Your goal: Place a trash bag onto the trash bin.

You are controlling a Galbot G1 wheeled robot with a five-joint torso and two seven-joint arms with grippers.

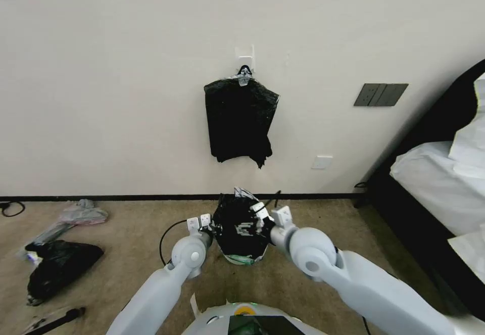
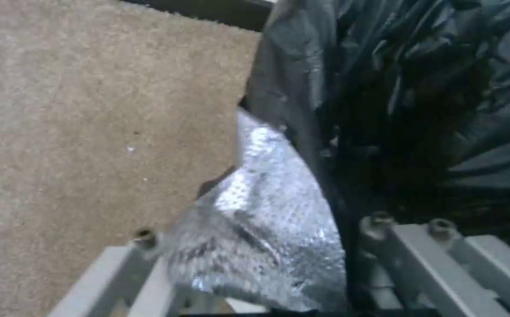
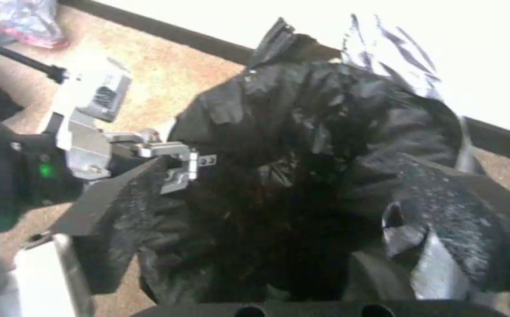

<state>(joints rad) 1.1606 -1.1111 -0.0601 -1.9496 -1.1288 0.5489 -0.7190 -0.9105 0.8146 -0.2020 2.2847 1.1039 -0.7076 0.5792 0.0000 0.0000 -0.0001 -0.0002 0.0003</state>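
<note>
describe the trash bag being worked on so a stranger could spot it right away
Find the wall hook's hanging bundle of black bags; below it, on the carpet, two arms meet. Between them the trash bag drapes a pale bin. Unlike the lumpy sack far left, it stands puffed open.

Tan carpet floor point(image 1: 126, 234) carries the trash bin point(image 1: 241, 259), between both grippers; a bulging black sack point(image 1: 58, 267) and grey plastic point(image 1: 83, 213) lie well left of the left gripper point(image 1: 206, 226).
</note>
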